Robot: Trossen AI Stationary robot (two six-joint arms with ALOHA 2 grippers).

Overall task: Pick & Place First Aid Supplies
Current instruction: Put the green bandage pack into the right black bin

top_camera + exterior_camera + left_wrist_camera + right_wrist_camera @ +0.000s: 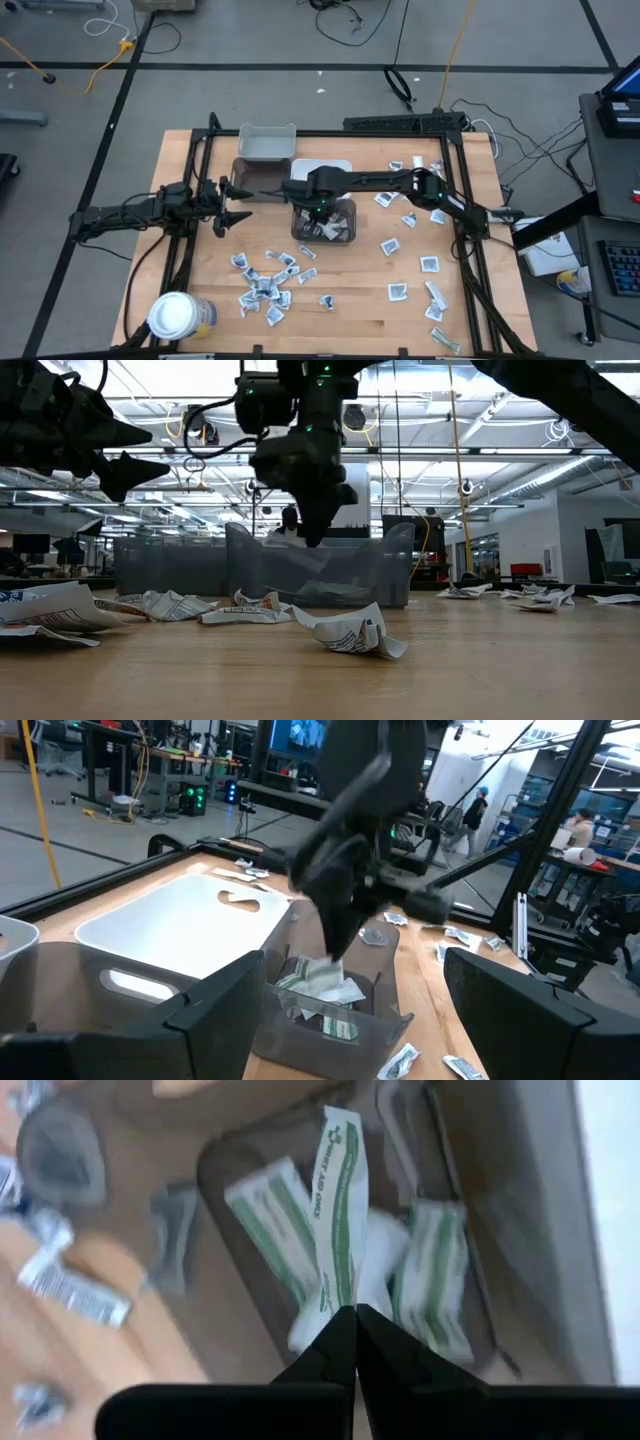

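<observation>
R hand hung over clear bin, fingers pinched shut on green-striped strip; more strips lay in bin right below it. L hand waited well apart beside bins, wide open, empty. Loose packets scattered on desk near both.

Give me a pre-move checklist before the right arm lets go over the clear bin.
1. Right gripper shut on the green-and-white paper packet: ok.
2. Packet hangs above the clear grey plastic bin, inside its walls: ok.
3. Room left in the bin, a few packets on its floor: ok.
4. Left gripper open, hovering apart from the bin: ok.
5. Loose white packets remain on the wooden table for the next pick: ok.
6. Packet will fall free of the pads: cannot tell.
</observation>
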